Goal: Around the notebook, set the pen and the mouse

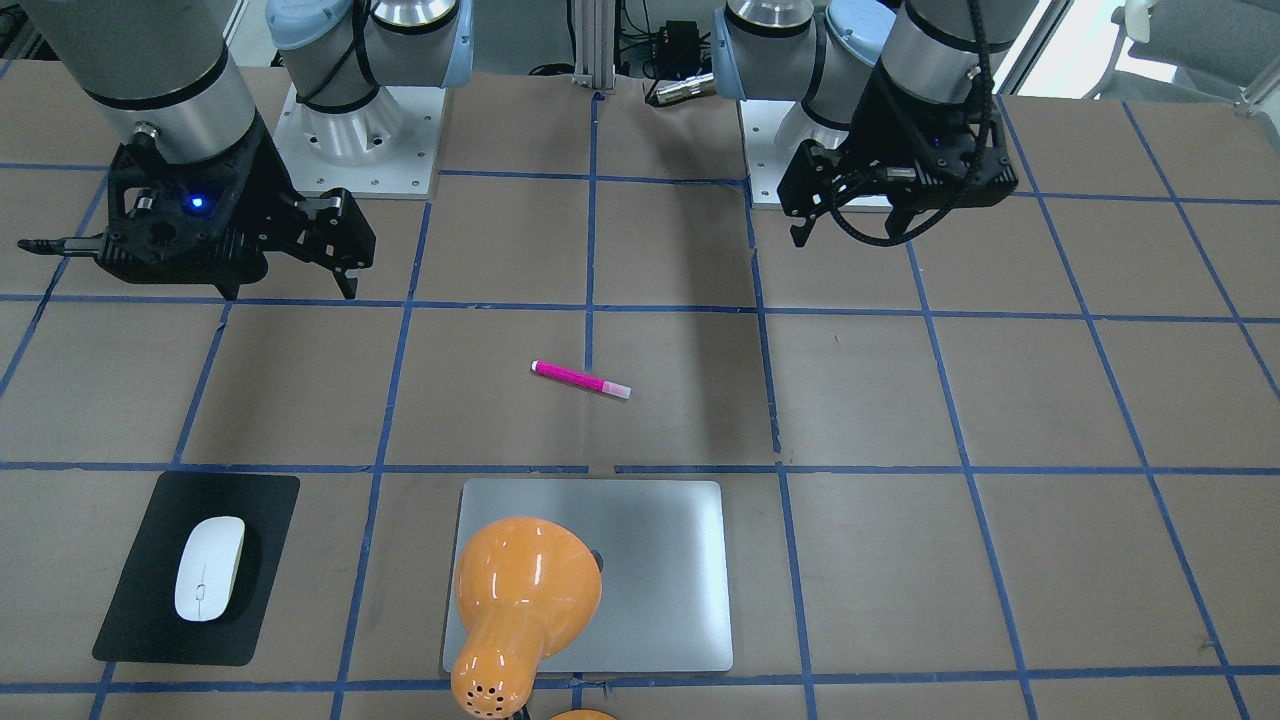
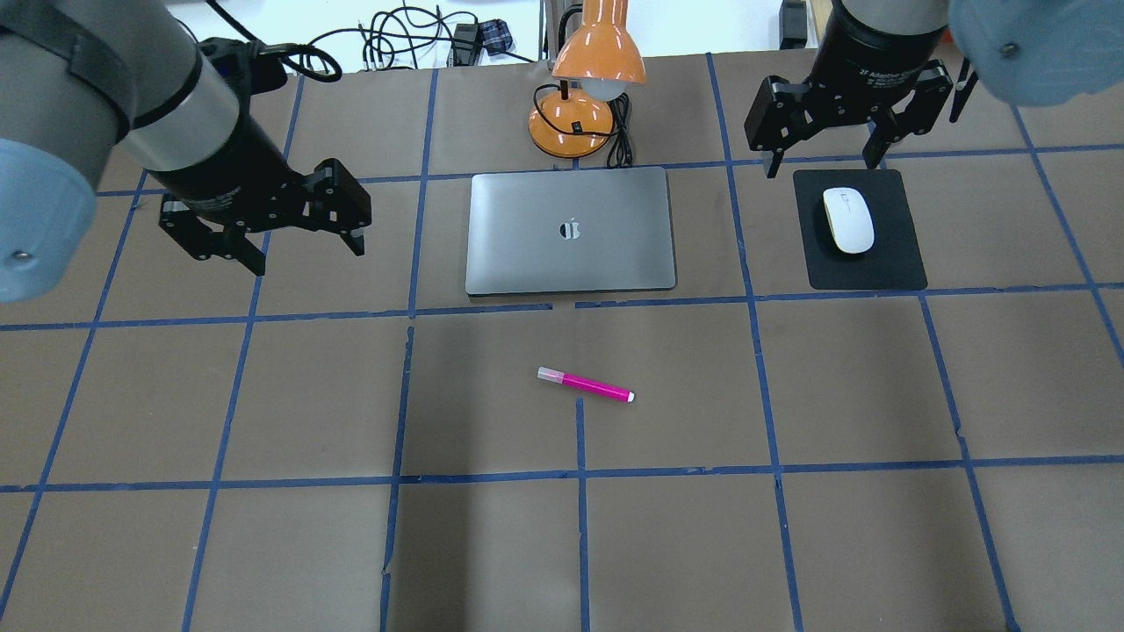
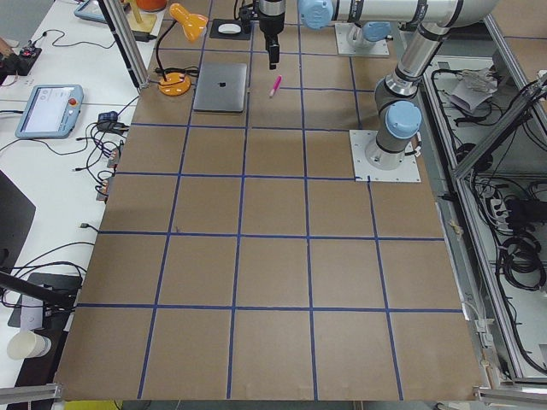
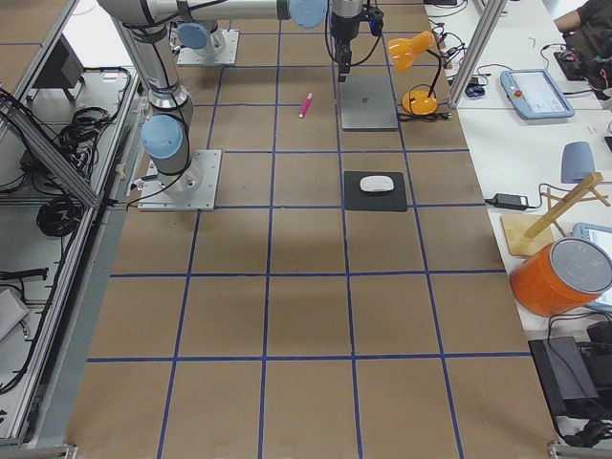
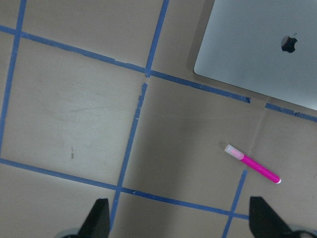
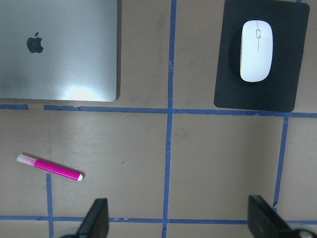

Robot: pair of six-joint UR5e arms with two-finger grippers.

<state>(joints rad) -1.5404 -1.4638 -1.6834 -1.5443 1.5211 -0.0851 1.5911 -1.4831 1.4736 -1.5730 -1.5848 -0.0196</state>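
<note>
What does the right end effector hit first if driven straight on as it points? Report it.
Most likely the bare table: in the right wrist view the open right end effector points down at it, short of the mouse on its black pad, the pen off to one side. Depth is unclear.

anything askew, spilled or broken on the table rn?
Nothing spilled or damaged. The pen lies at a slant on the table, apart from the notebook. The mouse sits straight on its black pad. Only flaw: a small gap in the blue tape line by the notebook's robot-side edge.
</note>
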